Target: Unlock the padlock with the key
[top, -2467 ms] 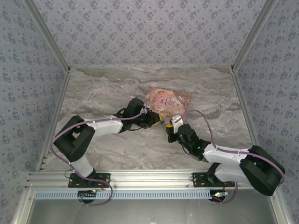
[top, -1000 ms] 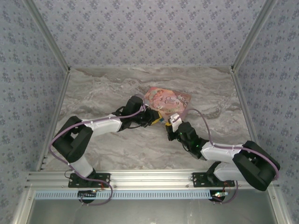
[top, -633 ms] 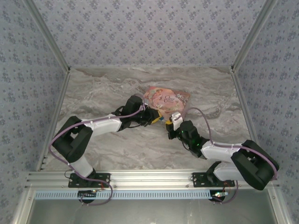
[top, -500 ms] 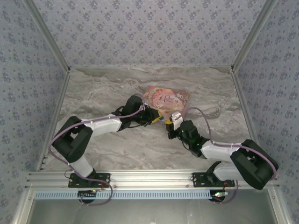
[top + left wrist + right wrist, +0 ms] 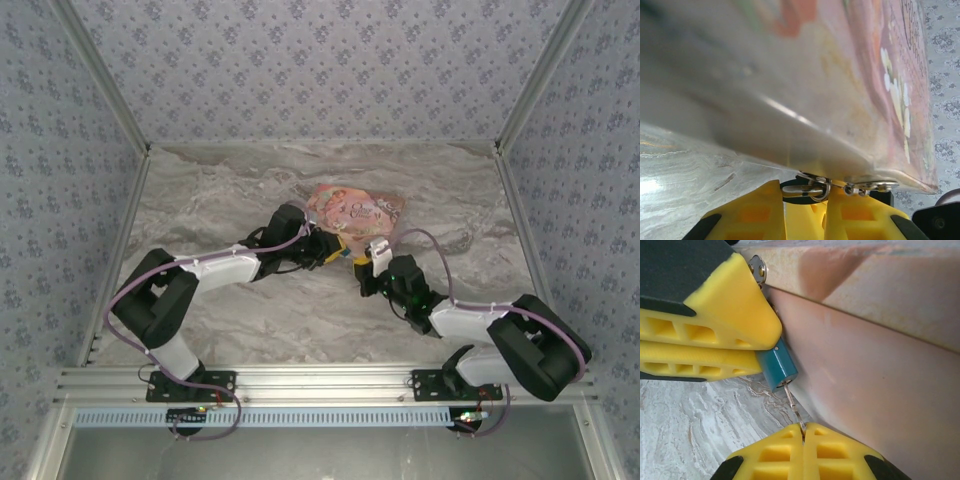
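My right gripper (image 5: 803, 427), pinching the key (image 5: 794, 406), has edged it up-frame into the padlock (image 5: 777, 369) that my left gripper (image 5: 759, 353) clamps, so turning seems next.

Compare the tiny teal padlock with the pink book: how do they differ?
Size: the padlock is tiny, the pink book far larger. Look: the padlock is plain teal and stubby, the book flat, pink and illustrated. State: the padlock is clamped in the left pincer, with a key from the shut right pincer in it; the book is in neither pincer. Both sit close together.
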Available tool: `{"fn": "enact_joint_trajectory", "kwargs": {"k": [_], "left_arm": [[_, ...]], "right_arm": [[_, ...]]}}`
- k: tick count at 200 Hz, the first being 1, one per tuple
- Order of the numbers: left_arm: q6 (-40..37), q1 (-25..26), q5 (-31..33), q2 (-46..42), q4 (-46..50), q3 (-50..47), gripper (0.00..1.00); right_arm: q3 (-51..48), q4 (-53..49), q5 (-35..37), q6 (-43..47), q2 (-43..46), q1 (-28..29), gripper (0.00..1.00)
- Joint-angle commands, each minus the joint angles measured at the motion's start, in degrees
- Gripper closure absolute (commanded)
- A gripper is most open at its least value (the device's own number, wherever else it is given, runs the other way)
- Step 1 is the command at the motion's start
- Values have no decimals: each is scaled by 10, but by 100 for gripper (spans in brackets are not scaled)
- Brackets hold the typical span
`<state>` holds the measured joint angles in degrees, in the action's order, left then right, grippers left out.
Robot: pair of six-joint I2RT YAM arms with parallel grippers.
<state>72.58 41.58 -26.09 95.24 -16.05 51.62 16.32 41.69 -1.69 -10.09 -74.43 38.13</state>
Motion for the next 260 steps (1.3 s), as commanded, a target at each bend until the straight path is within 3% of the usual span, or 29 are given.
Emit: {"fn": "enact_joint_trajectory", "kwargs": {"k": [1, 119, 260], "left_arm": [[12, 18, -79, -15, -34, 6, 82], [1, 19, -77, -5, -28, 1, 82], [-9, 19, -70, 11, -26, -4, 82]], "right_arm": [[20, 53, -49, -19, 16, -9, 100], [26, 30, -150, -59, 8, -68, 100], [48, -42, -160, -80, 11, -74, 100]]}}
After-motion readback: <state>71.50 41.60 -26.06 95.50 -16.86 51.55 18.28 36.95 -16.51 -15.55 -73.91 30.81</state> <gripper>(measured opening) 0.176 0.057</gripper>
